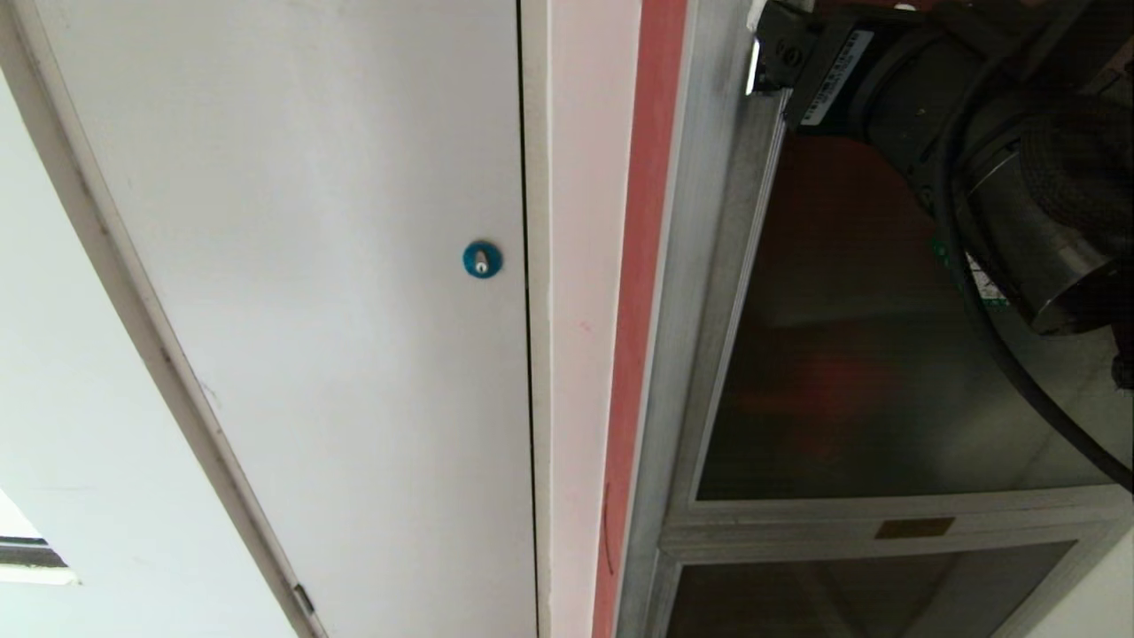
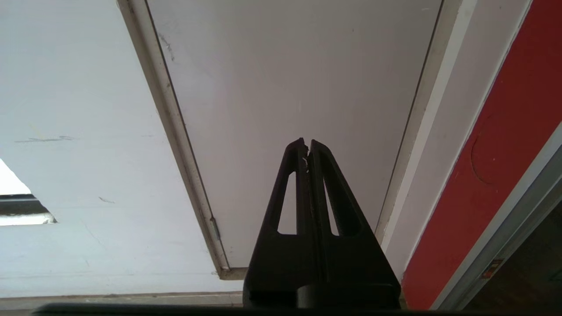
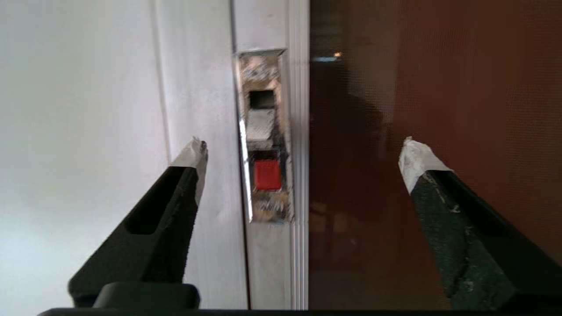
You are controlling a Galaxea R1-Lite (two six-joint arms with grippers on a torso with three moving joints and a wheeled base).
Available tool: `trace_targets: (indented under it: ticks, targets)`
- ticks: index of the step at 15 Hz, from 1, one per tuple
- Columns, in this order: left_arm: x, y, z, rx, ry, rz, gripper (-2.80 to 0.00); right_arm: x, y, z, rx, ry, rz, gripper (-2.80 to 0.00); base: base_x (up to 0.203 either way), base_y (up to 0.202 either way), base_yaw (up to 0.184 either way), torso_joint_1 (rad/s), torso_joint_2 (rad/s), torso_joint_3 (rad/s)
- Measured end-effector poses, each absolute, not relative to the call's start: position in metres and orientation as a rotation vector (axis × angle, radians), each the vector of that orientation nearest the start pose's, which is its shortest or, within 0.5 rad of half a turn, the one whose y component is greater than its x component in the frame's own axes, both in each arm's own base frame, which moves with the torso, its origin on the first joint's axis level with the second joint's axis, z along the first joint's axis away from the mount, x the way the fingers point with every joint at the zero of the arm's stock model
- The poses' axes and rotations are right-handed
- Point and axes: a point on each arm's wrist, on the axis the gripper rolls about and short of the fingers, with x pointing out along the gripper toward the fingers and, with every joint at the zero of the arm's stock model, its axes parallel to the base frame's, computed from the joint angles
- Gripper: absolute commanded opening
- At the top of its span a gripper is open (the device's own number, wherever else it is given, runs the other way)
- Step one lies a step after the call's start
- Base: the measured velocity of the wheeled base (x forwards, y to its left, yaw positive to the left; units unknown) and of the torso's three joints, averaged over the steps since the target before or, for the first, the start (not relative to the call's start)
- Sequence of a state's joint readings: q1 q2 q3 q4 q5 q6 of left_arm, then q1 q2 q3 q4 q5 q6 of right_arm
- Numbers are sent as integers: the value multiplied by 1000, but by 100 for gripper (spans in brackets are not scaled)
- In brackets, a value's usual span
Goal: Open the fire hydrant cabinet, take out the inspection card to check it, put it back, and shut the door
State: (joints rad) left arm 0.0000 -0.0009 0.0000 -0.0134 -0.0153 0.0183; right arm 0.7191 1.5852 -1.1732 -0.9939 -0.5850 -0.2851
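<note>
The right pincer [image 3: 303, 147] stood wide, holding nothing, its fingers straddling the red latch [image 3: 267, 174] at the edge of the door [image 3: 421, 109], probably lined up to work it. The door lay shut against the cabinet [image 1: 700, 266]. The card was not visible. The left pincer [image 2: 307, 145] hung pressed together, facing a white door [image 2: 298, 87].

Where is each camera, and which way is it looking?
Head view: on the robot's head, facing the white door and cabinet; right arm shows.
Left wrist view: behind the shut left gripper, facing the white door.
Right wrist view: behind the open right gripper, facing the latch on the glass door.
Head and left wrist views share the white door.
</note>
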Motion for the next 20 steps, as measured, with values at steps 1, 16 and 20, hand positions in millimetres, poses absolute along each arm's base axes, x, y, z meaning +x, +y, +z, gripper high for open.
trace_targets:
  ticks: [1,16,20]
  targets:
    - [-23,0,77,18,-14,-15,-280,218,174,354,78,-477,53,0,0,0,0,0,0,0]
    - [-23,0,77,18,-14,-15,-280,234,182,358,88,-497,13,-280,0,0,0,0,0,0]
    - [-23,0,77,18,-14,-15,-280,236,185,357,89,-493,11,-280,0,0,0,0,0,0]
